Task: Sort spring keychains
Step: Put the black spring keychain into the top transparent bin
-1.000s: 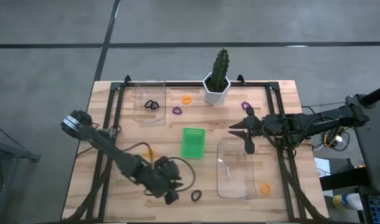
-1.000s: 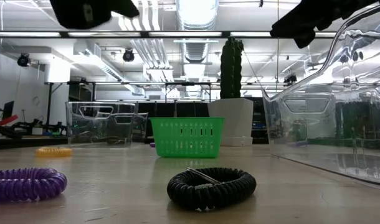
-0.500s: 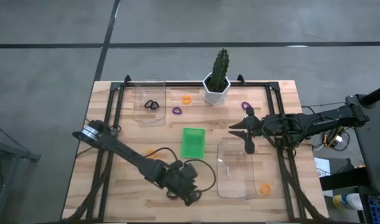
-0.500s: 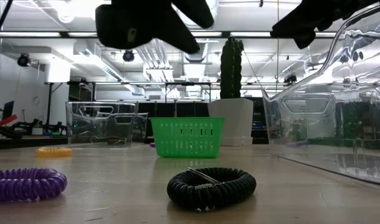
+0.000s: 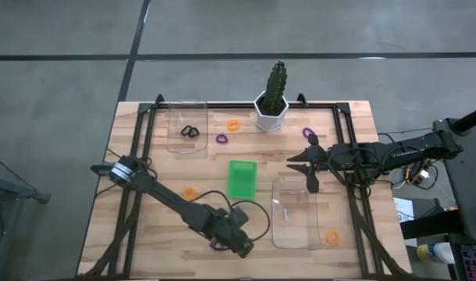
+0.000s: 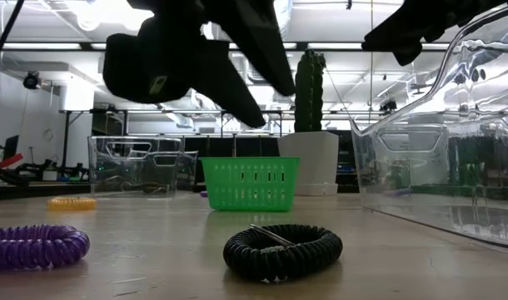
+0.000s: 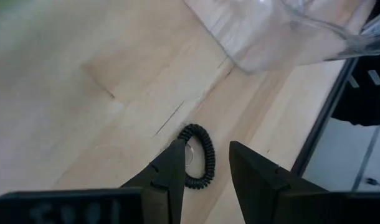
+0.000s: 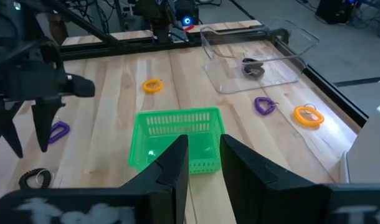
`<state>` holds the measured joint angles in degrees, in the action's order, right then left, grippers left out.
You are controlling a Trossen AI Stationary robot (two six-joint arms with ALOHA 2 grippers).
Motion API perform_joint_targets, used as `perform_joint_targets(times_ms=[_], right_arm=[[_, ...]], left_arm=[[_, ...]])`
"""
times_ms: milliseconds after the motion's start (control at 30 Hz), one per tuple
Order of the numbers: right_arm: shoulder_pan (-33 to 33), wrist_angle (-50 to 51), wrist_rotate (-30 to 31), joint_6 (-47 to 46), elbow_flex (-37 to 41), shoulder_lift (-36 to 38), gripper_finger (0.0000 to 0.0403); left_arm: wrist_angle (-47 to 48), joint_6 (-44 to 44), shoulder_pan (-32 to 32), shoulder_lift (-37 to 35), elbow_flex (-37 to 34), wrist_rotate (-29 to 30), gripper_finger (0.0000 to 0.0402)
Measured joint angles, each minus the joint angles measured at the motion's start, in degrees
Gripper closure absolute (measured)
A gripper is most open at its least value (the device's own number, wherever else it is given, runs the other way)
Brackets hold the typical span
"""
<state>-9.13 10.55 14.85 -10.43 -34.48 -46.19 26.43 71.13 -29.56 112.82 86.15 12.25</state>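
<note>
The wooden tabletop (image 5: 144, 234) carries two clear trays (image 5: 186, 129), a green tray (image 5: 240, 179), a potted cactus (image 5: 272, 101) and scattered spring keychains (image 5: 190, 192).

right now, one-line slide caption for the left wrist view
Left gripper hovers open above a black spring keychain on the wooden table, beside a clear plastic tray.
</note>
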Motion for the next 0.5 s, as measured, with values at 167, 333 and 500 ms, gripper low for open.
perform_joint_targets(times_ms=[167, 333, 500], right_arm=[[0.0, 0.0, 0.0, 0.1, 0.0, 0.0, 0.0317], [0.0, 0.0, 0.1, 0.4, 0.0, 0.0, 0.0317], [0.0, 0.4, 0.1, 0.5, 0.0, 0.0, 0.0317]], left_arm=[[-2.7, 3.2, -0.2, 1.6, 0.0, -0.2, 0.0284], [-5.0, 3.1, -0.3, 3.3, 0.2, -0.6, 0.0284], [-5.0, 3.5, -0.3, 4.1, -0.1, -0.7, 0.0284]])
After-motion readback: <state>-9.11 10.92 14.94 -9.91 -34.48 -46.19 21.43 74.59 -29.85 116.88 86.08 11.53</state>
